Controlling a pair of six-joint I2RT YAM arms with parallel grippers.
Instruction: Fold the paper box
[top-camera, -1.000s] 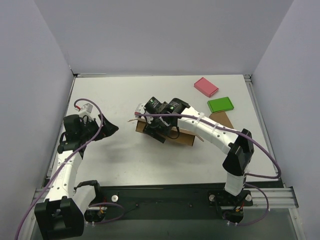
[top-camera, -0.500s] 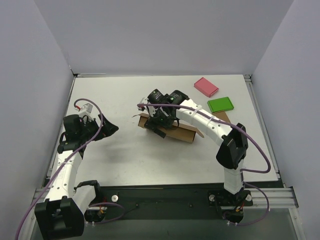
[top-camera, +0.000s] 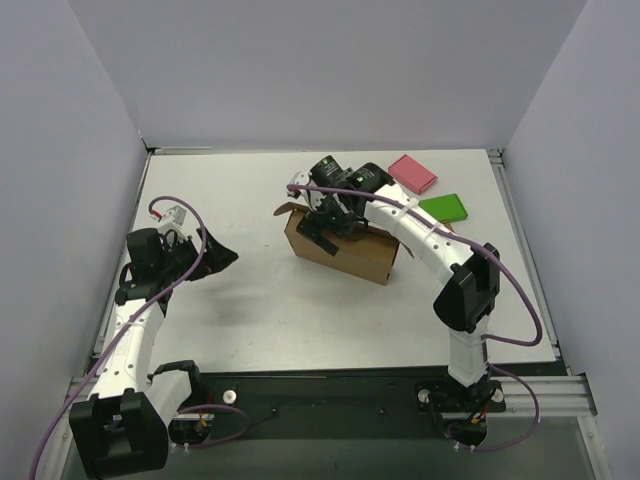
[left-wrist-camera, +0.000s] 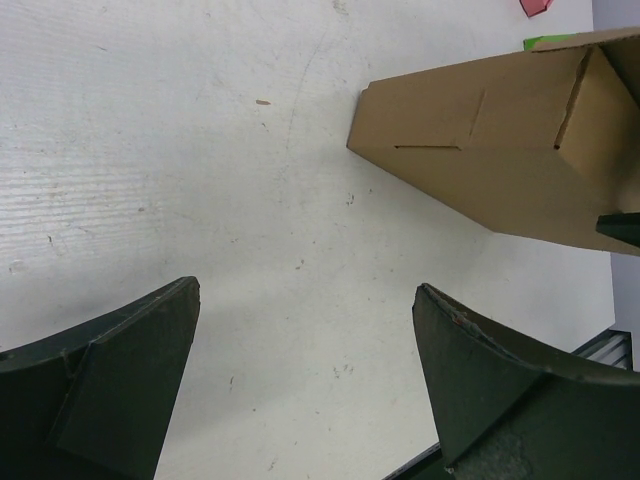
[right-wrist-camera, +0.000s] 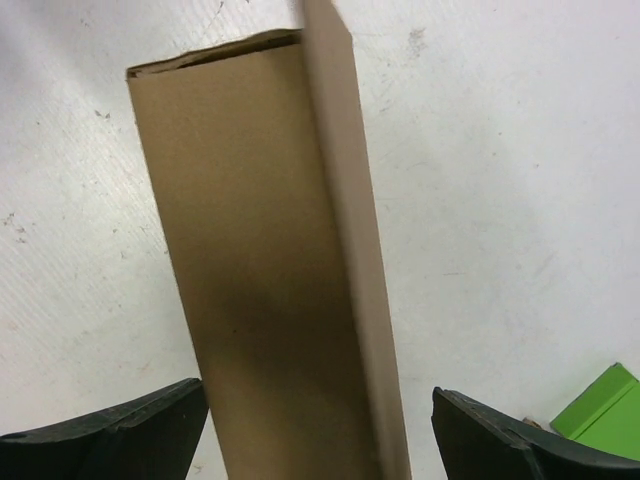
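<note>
The paper box (top-camera: 345, 252) is brown cardboard, partly formed, and stands on its long edge mid-table with a flap up at its left end. It also shows in the left wrist view (left-wrist-camera: 500, 170) and in the right wrist view (right-wrist-camera: 270, 270). My right gripper (top-camera: 325, 215) is open just above the box's left top; in its own view (right-wrist-camera: 318, 390) the jaws stand wide on either side of the box, apart from it. My left gripper (top-camera: 222, 258) is open and empty over bare table left of the box; it also shows in the left wrist view (left-wrist-camera: 305, 290).
A pink block (top-camera: 412, 173) and a green block (top-camera: 442, 208) lie at the back right, behind the right arm. The green block also shows in the right wrist view (right-wrist-camera: 600, 410). Grey walls enclose the table on three sides.
The box has risen from lying low and tilted to standing taller on its edge. My right gripper has moved up and towards the back with it. The left arm has not moved.
</note>
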